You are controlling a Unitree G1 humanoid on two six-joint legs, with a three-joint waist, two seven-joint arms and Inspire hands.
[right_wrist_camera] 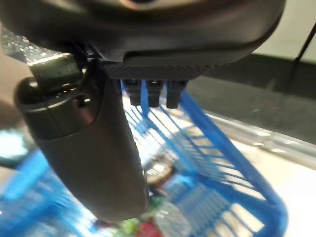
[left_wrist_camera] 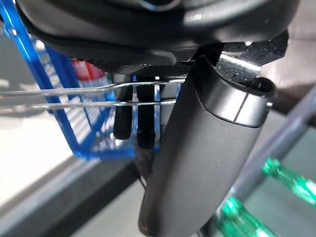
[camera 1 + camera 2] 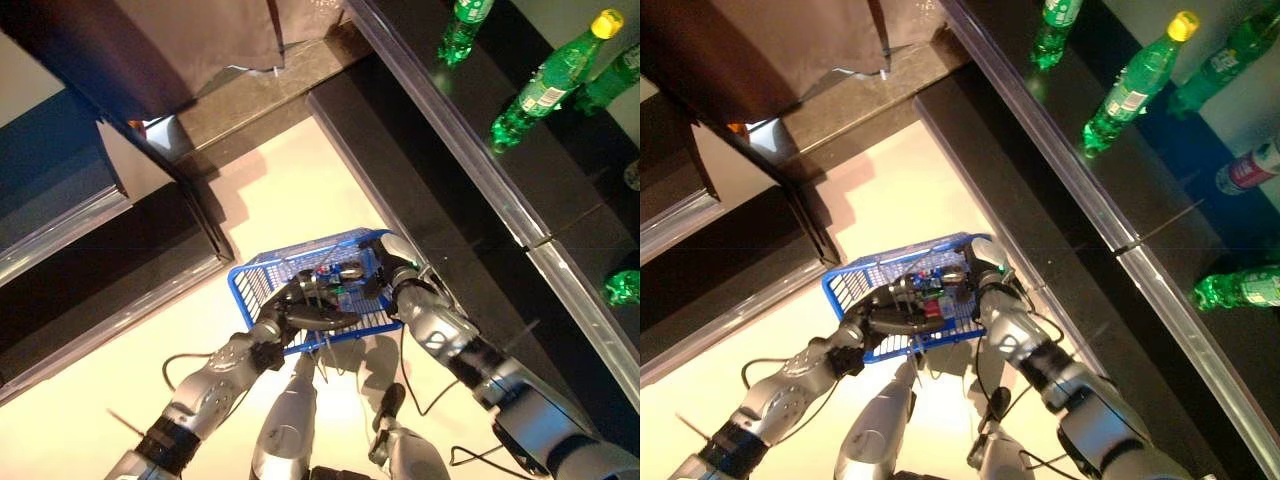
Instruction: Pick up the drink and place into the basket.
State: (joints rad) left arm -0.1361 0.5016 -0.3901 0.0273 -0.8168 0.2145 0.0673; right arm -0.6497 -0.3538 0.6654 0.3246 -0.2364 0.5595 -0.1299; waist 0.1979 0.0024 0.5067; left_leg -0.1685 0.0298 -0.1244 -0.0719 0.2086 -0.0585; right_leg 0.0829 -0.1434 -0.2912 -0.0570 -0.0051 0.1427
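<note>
- Blue wire basket (image 3: 262, 276) hangs low in front of the robot, with drinks already lying inside (image 3: 936, 300).
- Left hand (image 3: 296, 312) curls round the basket's wire handle (image 2: 74, 96).
- Right hand (image 3: 385, 262) is over the basket's right end, fingers spread open, holding no bottle.
- Green bottles (image 3: 545, 85) remain on the dark shelf (image 3: 420, 180), so I judge this placement done.

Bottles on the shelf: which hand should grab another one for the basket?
Probably the right hand. It comes in on the side of the green bottles, and its fingers are spread open above the blue basket. The left hand grips the basket's wire handle, carrying it.
</note>
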